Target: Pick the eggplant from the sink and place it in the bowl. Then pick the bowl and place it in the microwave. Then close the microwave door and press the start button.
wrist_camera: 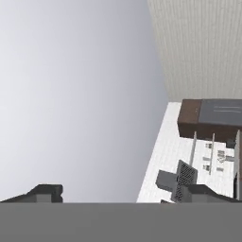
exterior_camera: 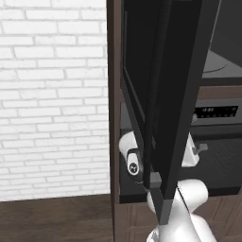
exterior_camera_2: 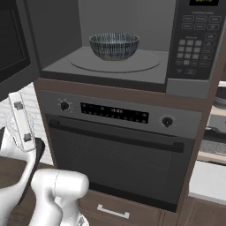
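Note:
The bowl point(exterior_camera_2: 114, 46), dark and streaked outside, stands on the round turntable point(exterior_camera_2: 145, 63) inside the microwave point(exterior_camera_2: 66, 26). The eggplant and the sink are out of view; the bowl's inside is partly visible from this angle. The microwave door point(exterior_camera: 163, 94) hangs open to the left, seen nearly edge-on in the left base view, and it shows as a dark panel point(exterior_camera_2: 11, 39) in the right base view. My hand point(exterior_camera_2: 20, 121) sits low, left of the oven and below the door. My gripper point(wrist_camera: 125, 196) is open, its fingertips point(wrist_camera: 47, 191) wide apart with nothing between them, facing pale wall and ceiling.
The microwave's keypad panel point(exterior_camera_2: 194, 44) is right of the cavity. Below is the larger oven point(exterior_camera_2: 119, 150) with knobs, a display and a long bar handle. A white brick wall point(exterior_camera: 52, 94) lies left of the cabinet. A counter edge point(exterior_camera_2: 207, 178) shows at far right.

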